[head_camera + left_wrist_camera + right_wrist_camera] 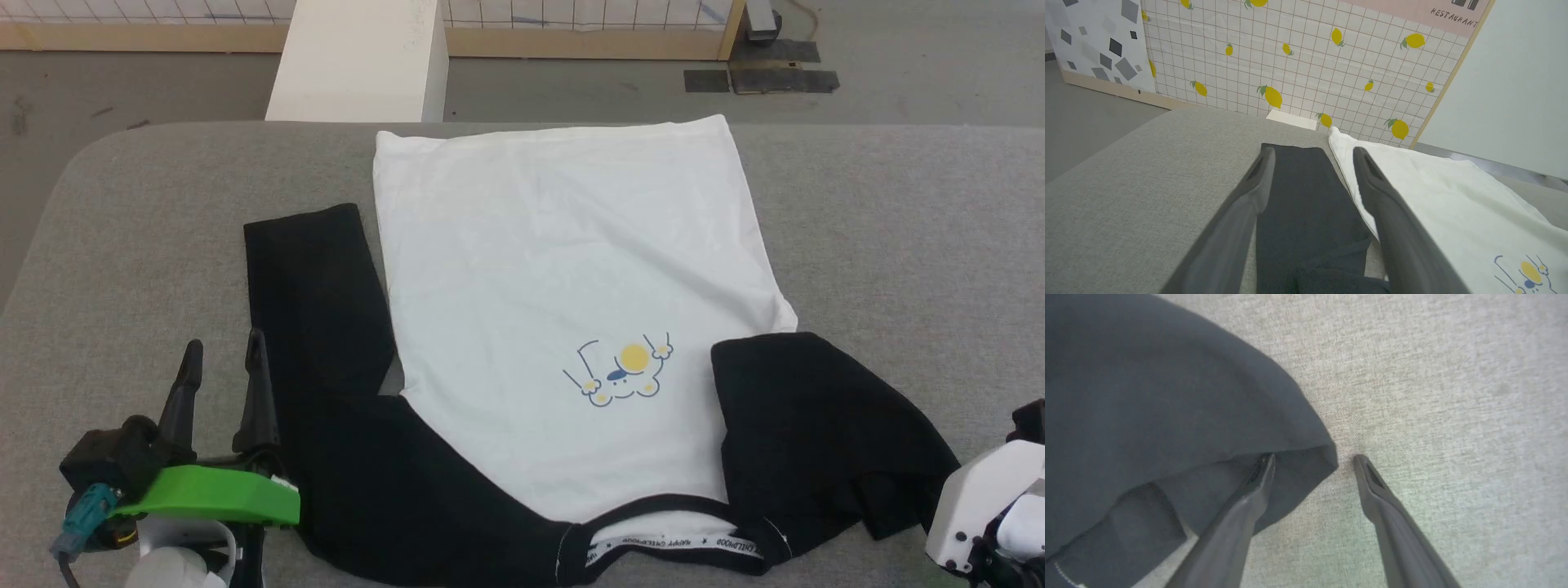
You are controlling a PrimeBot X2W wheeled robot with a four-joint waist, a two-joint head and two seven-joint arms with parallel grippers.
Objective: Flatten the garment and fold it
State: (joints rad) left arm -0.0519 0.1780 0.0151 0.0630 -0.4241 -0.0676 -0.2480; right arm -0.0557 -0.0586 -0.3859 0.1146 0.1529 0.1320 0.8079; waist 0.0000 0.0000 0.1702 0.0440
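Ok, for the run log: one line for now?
garment: spread, right sleeve bunched | left gripper: jaws open, at left sleeve | right gripper: jaws open, at bunched sleeve

Light bright, even and diffuse, probably from overhead. Faint soft shadows on the table (pixel 898 212). Head view sharp, though the garment (pixel 571 261) reads as a flat dark mass in its black cloth. Wrist views: near fingers (pixel 1241 228) blurred; wall (pixel 1306 61) grid bows toward edges. Right wrist view soft, grainy.
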